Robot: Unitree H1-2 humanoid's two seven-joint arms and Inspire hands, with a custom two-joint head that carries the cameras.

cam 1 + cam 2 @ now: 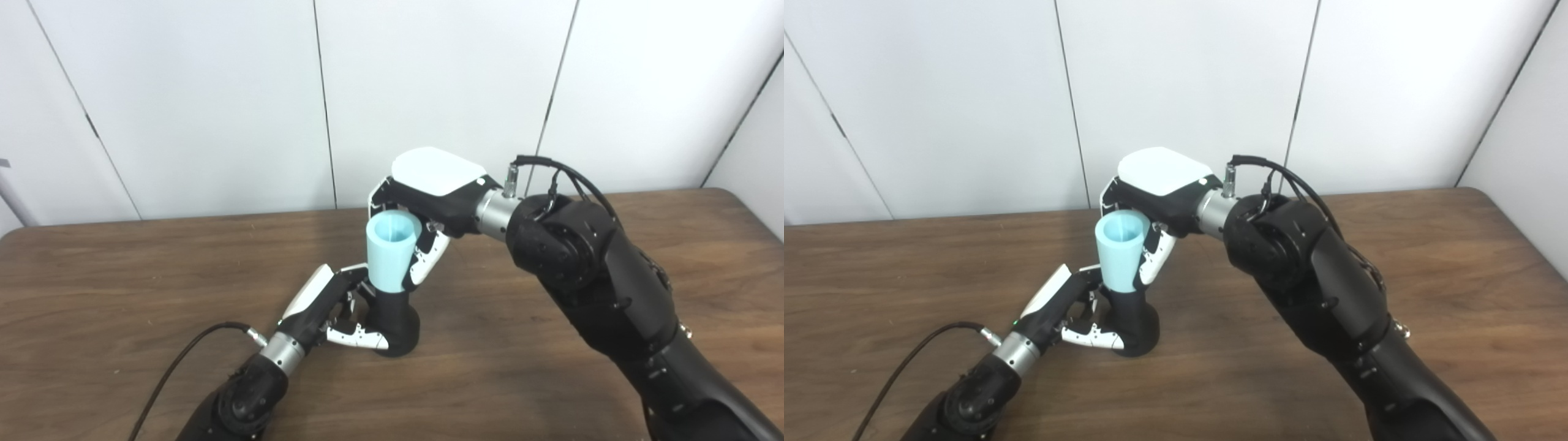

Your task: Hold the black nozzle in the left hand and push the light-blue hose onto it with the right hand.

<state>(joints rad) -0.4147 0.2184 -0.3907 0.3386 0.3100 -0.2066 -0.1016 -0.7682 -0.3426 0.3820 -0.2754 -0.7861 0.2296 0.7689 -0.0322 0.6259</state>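
Black, matte and flared at the foot, the nozzle stands upright on the wooden table, and all positions below are taken from it.

Left eye view: the left hand lies just left of the nozzle with fingers curled around it, closed on it, evidently to steady it against a downward push. Directly above the nozzle sits the light-blue hose, a smooth, rigid-looking tube, slightly tapered, its open mouth facing up and its lower end already over the nozzle's neck. The right hand reaches in from above and right of the nozzle, fingers wrapped around the hose's upper part, holding it axially in line.

Right eye view: the same arrangement is confirmed. The hose stands above the nozzle with no visible gap at the joint. How deep the hose is seated cannot be judged. The left hand's thumb stays low, while its fingers reach up to the neck.
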